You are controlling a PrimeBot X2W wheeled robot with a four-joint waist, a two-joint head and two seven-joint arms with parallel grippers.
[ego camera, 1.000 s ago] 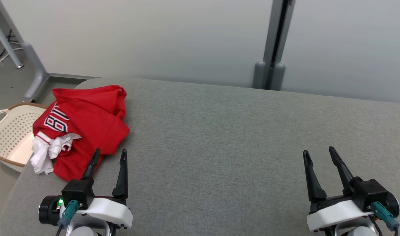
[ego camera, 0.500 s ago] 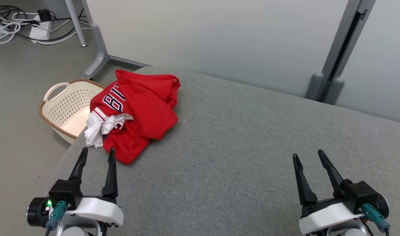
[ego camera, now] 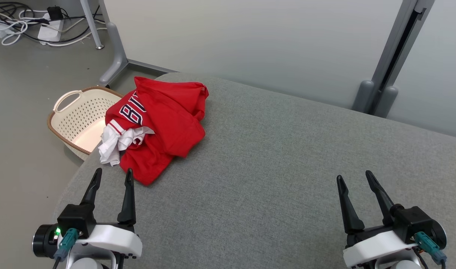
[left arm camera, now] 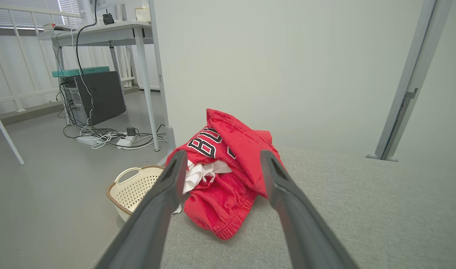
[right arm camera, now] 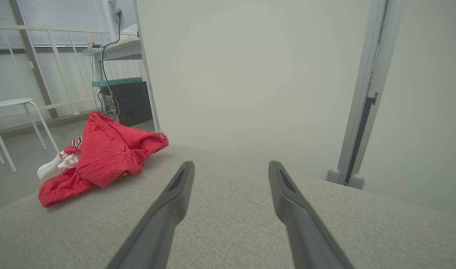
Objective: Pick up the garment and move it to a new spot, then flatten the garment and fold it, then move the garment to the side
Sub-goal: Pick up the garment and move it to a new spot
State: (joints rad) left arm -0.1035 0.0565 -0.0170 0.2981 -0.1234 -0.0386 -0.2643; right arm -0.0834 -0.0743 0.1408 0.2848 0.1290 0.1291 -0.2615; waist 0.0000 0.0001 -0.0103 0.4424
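Grey fabric surface (ego camera: 269,168), red garment (ego camera: 168,123) at its corner, basket (ego camera: 69,123) below; left tool (ego camera: 114,171), right tool (ego camera: 353,174) spread empty

Wide grey padded surface (ego camera: 272,168), rounded at the corners. Bears a crumpled red garment (ego camera: 171,123) at far left corner, by the edge.

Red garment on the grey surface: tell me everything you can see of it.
The red fabric garment lies crumpled in a heap, unfolded, at the far left corner of the grey upholstered surface. Dark letters outlined in white show on its left side; a bunched white part sticks out beside them; the near hem looks gathered. Only the surface touches it. The cream perforated basket stands on the floor to its left. The open left end effector hovers short of it.
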